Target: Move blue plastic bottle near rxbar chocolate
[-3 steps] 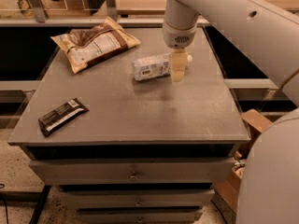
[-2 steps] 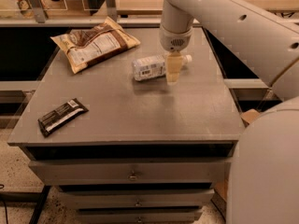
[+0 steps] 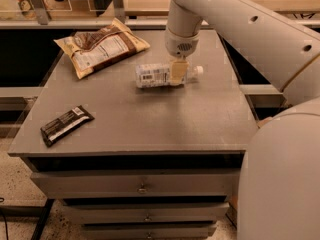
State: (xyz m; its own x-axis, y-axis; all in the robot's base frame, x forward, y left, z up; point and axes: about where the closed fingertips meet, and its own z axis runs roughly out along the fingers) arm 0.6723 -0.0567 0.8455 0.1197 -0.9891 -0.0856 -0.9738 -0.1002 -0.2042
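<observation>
Camera view: gripper (image 3: 179, 73) over the clear blue plastic bottle (image 3: 154, 76) lying at the grey table's (image 3: 150, 129) 1 o'clock; clamped or not, cannot tell. An off-centre hold could swivel it short of the dark-wrapped rxbar chocolate (image 3: 66, 124), 8 o'clock.

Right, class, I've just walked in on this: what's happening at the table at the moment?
The robot's arm reaches down over the far side of the grey cabinet top. Its gripper is at the blue plastic bottle, near the neck end. The bottle lies on its side with its white cap pointing right. The rxbar chocolate lies well apart from it, by the near left corner, and a snack bag sits at the far left. The bottle has not yet been brought near the bar.
</observation>
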